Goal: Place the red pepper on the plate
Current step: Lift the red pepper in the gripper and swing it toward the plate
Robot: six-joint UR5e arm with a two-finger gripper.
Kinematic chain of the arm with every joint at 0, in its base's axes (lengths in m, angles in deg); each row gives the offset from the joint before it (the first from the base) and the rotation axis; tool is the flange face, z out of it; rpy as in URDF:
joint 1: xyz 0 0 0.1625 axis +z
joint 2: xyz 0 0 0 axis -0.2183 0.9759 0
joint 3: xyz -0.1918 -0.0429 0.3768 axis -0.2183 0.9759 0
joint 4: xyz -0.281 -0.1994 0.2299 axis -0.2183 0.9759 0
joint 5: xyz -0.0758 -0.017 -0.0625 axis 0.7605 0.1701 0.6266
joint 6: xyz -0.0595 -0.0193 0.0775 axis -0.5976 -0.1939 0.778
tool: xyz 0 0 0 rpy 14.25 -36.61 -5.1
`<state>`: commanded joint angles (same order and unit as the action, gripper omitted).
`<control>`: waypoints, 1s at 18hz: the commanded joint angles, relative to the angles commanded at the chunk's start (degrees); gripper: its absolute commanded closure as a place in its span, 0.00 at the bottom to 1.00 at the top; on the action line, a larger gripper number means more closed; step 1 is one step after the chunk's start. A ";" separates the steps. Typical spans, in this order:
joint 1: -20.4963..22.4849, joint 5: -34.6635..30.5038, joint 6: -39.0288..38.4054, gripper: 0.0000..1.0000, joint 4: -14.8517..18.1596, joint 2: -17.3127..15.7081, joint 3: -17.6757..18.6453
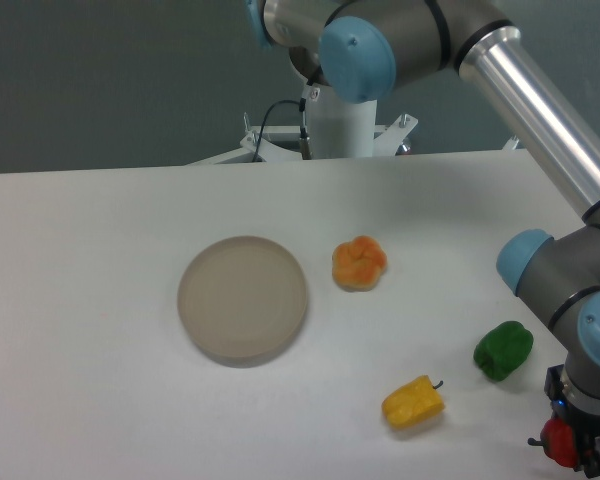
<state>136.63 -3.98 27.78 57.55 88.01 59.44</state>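
Camera view: fingers point(577, 455) grip the red pepper point(557, 441), well apart from plate point(242, 298).

White table point(100, 400), dark grey-green wall point(110, 80) behind, soft even light

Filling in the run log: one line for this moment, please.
hand: raised, bottom right, at small glossy red pepper, grip unclear | flat round beige-grey plate: bare

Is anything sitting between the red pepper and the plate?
Yes. The red pepper is at the gripper, bottom right. The yellow pepper lies roughly on the straight line to the plate; the green pepper sits just above it.
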 joint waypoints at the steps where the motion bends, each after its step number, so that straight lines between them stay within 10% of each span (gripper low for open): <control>1: -0.17 0.00 -0.09 0.42 0.00 -0.09 0.00; 4: -1.67 0.26 -0.26 0.42 0.35 -1.75 1.05; 18: -16.42 0.88 -25.55 0.42 0.00 -28.89 38.11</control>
<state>120.21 -3.11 2.23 57.56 59.11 97.55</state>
